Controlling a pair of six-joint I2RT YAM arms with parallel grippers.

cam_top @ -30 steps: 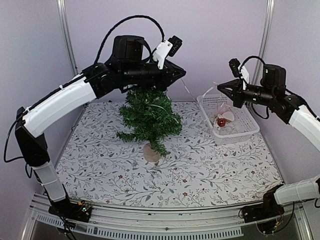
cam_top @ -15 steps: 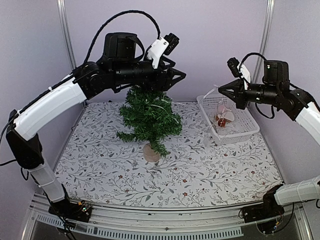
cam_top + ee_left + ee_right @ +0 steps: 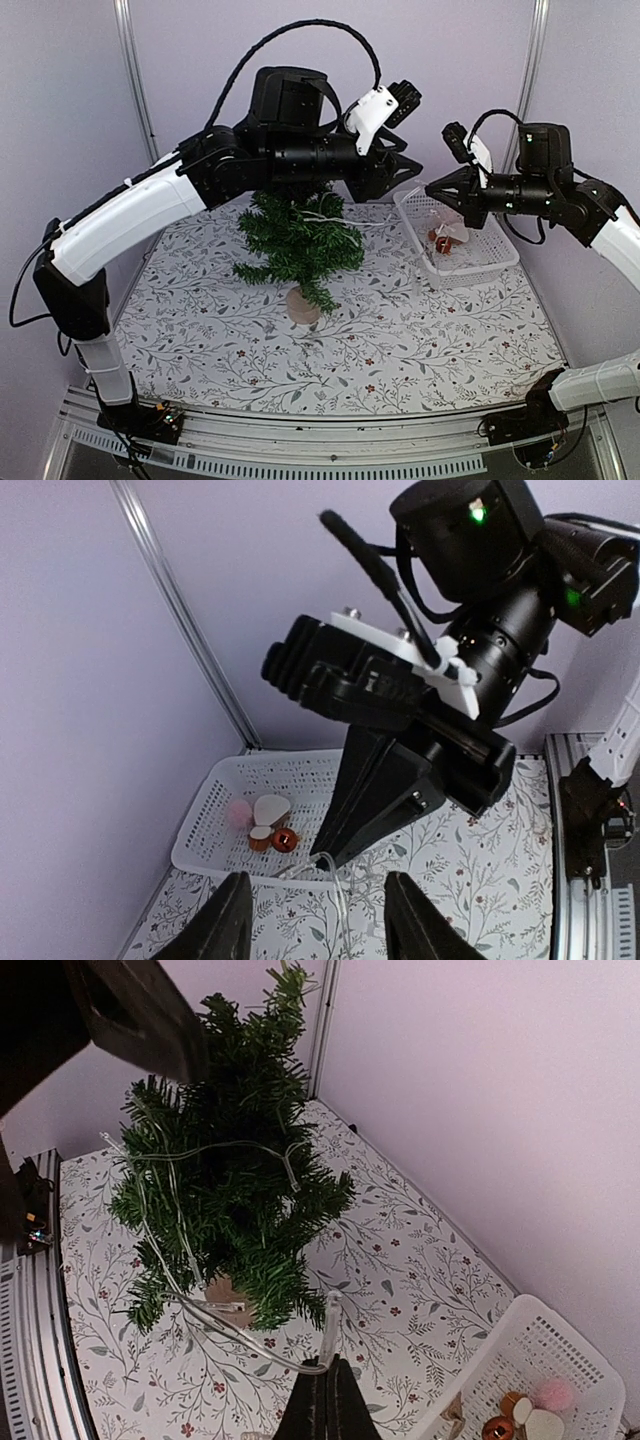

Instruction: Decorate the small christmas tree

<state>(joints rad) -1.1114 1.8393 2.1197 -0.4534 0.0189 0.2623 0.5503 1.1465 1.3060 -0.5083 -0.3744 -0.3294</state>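
Note:
The small christmas tree (image 3: pixel 300 240) stands on its pale stump (image 3: pixel 302 305) at mid-table, and from the right wrist I see it as tree (image 3: pixel 230 1170). A clear light string (image 3: pixel 200 1150) is draped round its branches. One strand of it leads to my right gripper (image 3: pixel 328 1368), which is shut on it. My left gripper (image 3: pixel 408 172) hangs high to the right of the treetop, close to the right gripper (image 3: pixel 431 187). In the left wrist view the left gripper (image 3: pixel 320 925) is open, with the clear string (image 3: pixel 338 880) hanging from the right gripper's tip beyond it.
A white perforated basket (image 3: pixel 490 262) stands at the back right. It holds a red ball (image 3: pixel 285 840), a white heart (image 3: pixel 268 808) and a pink pompom (image 3: pixel 238 812). Lilac walls with metal posts close the back and sides.
My left arm has swung right from above the treetop toward the right gripper, and its jaws have opened. The right gripper has edged left, still pinching the string.

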